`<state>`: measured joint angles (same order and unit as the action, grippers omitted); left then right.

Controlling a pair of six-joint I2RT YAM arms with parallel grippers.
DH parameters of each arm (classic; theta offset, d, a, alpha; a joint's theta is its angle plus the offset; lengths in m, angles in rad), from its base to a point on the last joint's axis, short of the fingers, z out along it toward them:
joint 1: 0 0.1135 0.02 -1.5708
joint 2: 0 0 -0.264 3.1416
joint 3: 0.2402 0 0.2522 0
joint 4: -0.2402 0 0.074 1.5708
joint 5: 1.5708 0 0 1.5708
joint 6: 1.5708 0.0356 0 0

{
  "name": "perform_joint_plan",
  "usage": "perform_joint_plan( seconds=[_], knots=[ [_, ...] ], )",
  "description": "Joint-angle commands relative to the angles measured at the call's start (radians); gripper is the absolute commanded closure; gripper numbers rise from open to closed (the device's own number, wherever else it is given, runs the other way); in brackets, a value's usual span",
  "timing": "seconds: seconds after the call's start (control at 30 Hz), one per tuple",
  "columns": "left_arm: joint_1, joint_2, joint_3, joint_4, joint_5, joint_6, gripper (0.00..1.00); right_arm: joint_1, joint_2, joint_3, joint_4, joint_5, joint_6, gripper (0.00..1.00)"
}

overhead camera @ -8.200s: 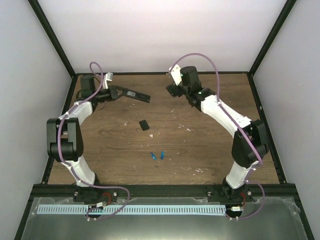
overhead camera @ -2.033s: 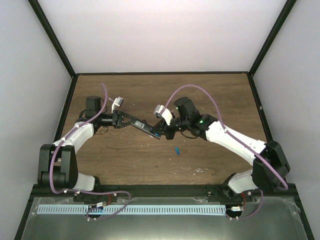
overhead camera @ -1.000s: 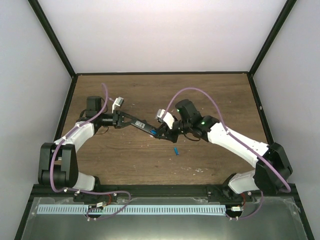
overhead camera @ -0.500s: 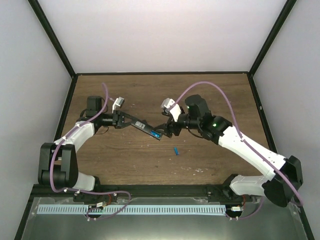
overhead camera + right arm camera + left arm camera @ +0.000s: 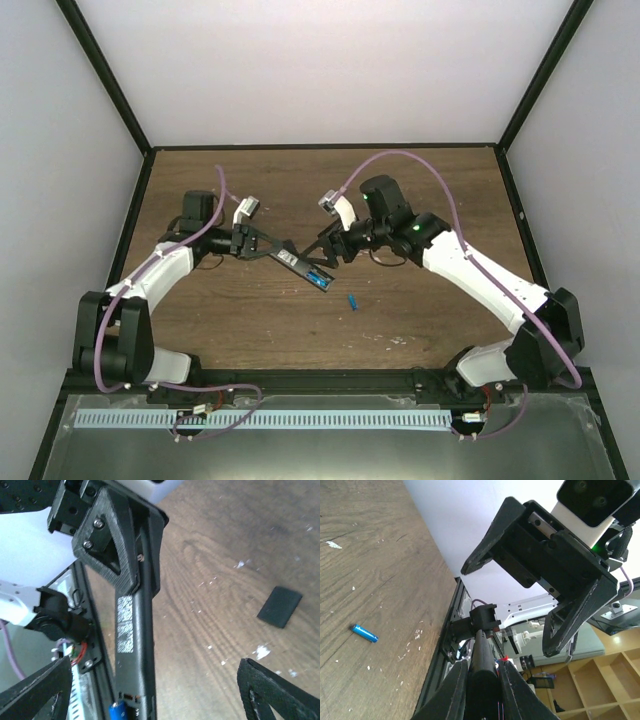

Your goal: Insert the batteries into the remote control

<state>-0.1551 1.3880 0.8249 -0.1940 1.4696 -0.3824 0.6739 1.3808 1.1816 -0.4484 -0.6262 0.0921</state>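
The remote control (image 5: 300, 265) is a slim black bar held above the table, with my left gripper (image 5: 264, 248) shut on its left end. One of the batteries (image 5: 319, 276), bright blue, sits in the open compartment at the remote's right end; the right wrist view shows this battery (image 5: 117, 711) at the bottom edge. The other battery (image 5: 352, 299) lies on the table, and in the left wrist view that battery (image 5: 365, 633) is at the left. My right gripper (image 5: 334, 250) hangs open just right of the remote, holding nothing.
A small black cover piece (image 5: 280, 606) lies flat on the wooden table (image 5: 420, 190) beneath the remote. Pale specks of debris dot the wood. A black frame rail (image 5: 320, 378) runs along the near edge by the arm bases.
My right gripper has moved left and nearer, to the remote's end, and a blue battery is now in the compartment. The left arm has shifted the remote slightly right and nearer.
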Motion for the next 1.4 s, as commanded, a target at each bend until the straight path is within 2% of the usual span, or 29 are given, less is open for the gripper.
perform_joint_plan(
  seconds=[0.0,0.2,0.43,0.9,1.37],
  knots=[
    [-0.002,-0.018,0.031,-0.046,0.054,0.063,1.0,-0.026,0.002,0.049,-0.1,-0.152,0.054,0.18],
    [-0.01,-0.02,0.044,-0.084,0.066,0.095,1.0,-0.033,0.016,0.035,-0.131,-0.276,0.059,0.23],
    [-0.02,-0.009,0.062,-0.107,0.066,0.117,1.0,-0.033,0.072,0.049,-0.177,-0.344,0.05,0.31],
    [-0.021,-0.005,0.084,-0.193,0.034,0.192,1.0,-0.033,0.116,0.085,-0.212,-0.392,0.042,0.55],
    [-0.02,-0.002,0.106,-0.224,0.018,0.219,1.0,-0.031,0.136,0.077,-0.248,-0.396,0.014,0.59]
  ],
)
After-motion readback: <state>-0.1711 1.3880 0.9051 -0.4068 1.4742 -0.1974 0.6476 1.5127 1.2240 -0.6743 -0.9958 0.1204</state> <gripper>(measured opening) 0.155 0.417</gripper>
